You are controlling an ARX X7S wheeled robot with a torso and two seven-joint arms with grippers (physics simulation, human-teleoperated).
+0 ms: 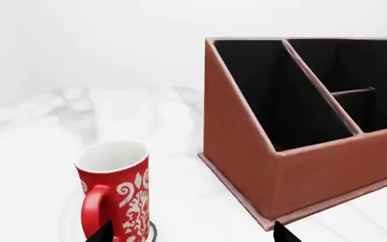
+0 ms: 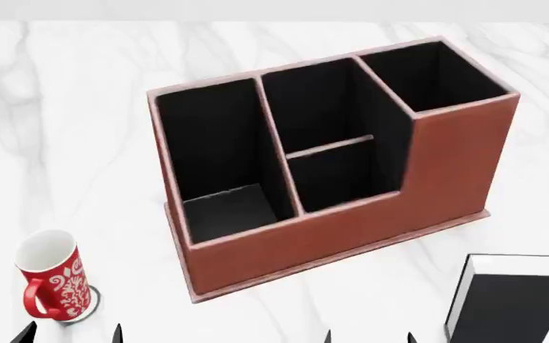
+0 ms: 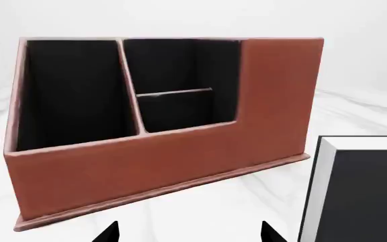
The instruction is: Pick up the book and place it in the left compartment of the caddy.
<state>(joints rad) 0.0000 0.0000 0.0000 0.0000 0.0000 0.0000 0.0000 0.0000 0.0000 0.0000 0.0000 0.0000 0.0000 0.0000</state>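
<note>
The black book (image 2: 513,300) with white page edges stands upright on the marble table at the near right, also in the right wrist view (image 3: 362,194). The reddish-brown caddy (image 2: 351,229) sits mid-table; its left compartment (image 2: 212,153) is a long black-lined cell with nothing in it, seen too in the wrist views (image 1: 274,96) (image 3: 72,91). My right gripper (image 2: 370,337) (image 3: 189,233) is open, just left of the book and in front of the caddy. My left gripper (image 2: 69,334) (image 1: 192,234) is open near the table's front left, with nothing between its fingers.
A red-and-white patterned mug (image 2: 53,277) (image 1: 116,189) stands on a round coaster at the near left, right in front of my left gripper. The white marble table (image 2: 74,128) stretches behind and around the caddy.
</note>
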